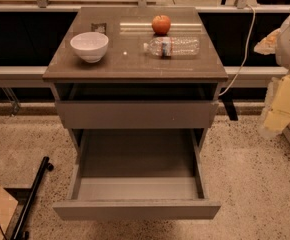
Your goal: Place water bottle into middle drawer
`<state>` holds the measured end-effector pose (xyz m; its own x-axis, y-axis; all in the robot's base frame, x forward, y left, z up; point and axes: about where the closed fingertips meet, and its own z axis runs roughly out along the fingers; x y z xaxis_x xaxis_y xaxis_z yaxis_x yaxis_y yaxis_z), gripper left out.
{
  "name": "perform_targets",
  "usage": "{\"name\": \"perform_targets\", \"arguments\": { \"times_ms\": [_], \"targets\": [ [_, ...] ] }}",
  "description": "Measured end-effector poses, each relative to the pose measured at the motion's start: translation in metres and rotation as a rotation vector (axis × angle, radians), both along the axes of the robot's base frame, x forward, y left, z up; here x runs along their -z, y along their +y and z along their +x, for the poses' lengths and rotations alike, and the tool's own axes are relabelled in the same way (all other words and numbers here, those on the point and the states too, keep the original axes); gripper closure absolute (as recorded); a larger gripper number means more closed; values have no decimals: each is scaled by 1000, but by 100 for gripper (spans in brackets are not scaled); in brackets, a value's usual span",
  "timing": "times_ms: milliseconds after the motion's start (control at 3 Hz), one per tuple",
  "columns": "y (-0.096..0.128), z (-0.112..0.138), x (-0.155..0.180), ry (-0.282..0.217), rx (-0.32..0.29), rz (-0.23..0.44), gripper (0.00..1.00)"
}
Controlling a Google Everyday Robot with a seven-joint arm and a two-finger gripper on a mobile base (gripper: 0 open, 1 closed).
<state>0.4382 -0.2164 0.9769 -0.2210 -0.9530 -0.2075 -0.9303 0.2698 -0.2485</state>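
The camera view looks down on a grey-brown cabinet in the middle of the frame, with its flat surface (135,64) in the upper half. The water bottle (174,46) lies on its side on the right part of that surface, white cap pointing left and label band near the cap end. Just behind it, close to the back edge, stands a red apple (161,24), near the bottle but apart from it. A white bowl (89,46) sits upright on the left part of the surface, well apart from the bottle, and a small dark square (99,27) lies behind the bowl. Beneath the surface the top drawer (135,114) stands slightly out. Below it the middle drawer (135,210) is pulled far out toward the bottom of the frame, its long flat tray open to view. The gripper (269,40) shows at the upper right edge of the frame, off to the right of the cabinet and well apart from the bottle; it is open. A white cable (242,54) hangs beside the cabinet's right side. A black bar (32,194) lies on the speckled floor (255,174) at lower left.
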Motion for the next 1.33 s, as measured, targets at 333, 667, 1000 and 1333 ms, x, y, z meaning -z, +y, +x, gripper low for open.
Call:
{"name": "perform_targets", "arguments": {
  "times_ms": [333, 667, 1000, 1333],
  "targets": [
    [0, 0, 0, 0, 0, 0, 0],
    [14, 29, 11, -12, -32, 65, 0],
    [28, 72, 26, -15, -60, 137, 0],
    [36, 125, 38, 6, -98, 137, 0]
  ]
}}
